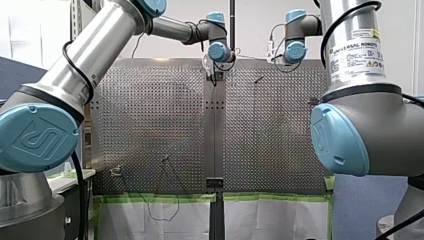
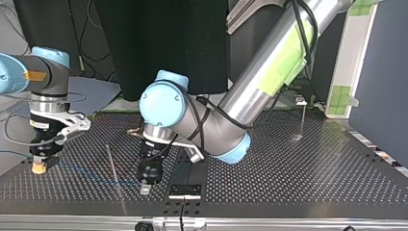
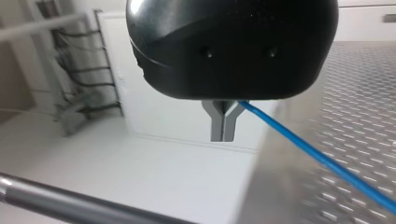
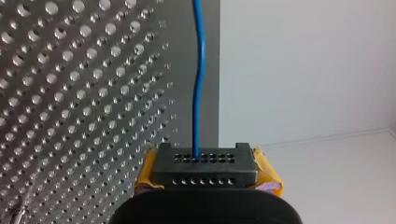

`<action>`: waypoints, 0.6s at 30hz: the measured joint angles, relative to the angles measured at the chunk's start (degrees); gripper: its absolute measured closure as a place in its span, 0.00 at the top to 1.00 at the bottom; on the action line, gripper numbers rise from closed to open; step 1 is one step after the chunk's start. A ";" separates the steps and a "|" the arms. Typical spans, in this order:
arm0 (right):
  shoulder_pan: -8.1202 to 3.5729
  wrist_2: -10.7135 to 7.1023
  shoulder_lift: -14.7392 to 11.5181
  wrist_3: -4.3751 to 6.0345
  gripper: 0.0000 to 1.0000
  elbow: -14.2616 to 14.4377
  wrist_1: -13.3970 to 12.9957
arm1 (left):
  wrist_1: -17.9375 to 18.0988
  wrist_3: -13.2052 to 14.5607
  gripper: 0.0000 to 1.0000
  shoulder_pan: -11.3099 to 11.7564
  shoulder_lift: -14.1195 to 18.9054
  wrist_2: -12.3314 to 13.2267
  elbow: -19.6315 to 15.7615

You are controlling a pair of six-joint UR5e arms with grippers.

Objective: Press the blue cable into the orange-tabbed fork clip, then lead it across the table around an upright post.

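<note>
The blue cable [image 2: 96,175] runs low over the perforated table [image 2: 298,178] between my two grippers. My left gripper [image 2: 146,188] stands at the table's near edge in the top view. In its wrist view the metal fingers [image 3: 223,128] are pressed together, and the cable [image 3: 317,156] leaves them at a slant over the plate. My right gripper [image 2: 39,167], with yellow pads, is at the top view's left. Its wrist view shows the pads [image 4: 205,156] shut and the cable [image 4: 198,93] running straight ahead along the table's edge. I cannot make out the fork clip.
A thin upright post [image 2: 115,175] stands between the grippers, close to the cable. Another post [image 2: 303,120] stands at the top view's far right. A black bracket [image 2: 185,190] sits at the table's edge beside my left gripper. A grey rod [image 3: 70,205] crosses below the left fingers.
</note>
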 joint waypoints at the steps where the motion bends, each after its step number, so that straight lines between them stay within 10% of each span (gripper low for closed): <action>1: -0.16 0.02 0.14 0.02 0.00 -0.01 -0.06 | 0.21 0.00 0.00 -0.13 0.00 -0.05 0.41; 18: -1.36 -0.90 2.75 0.63 0.00 -0.44 -0.94 | 1.18 -0.02 0.00 -0.72 -0.29 1.18 8.73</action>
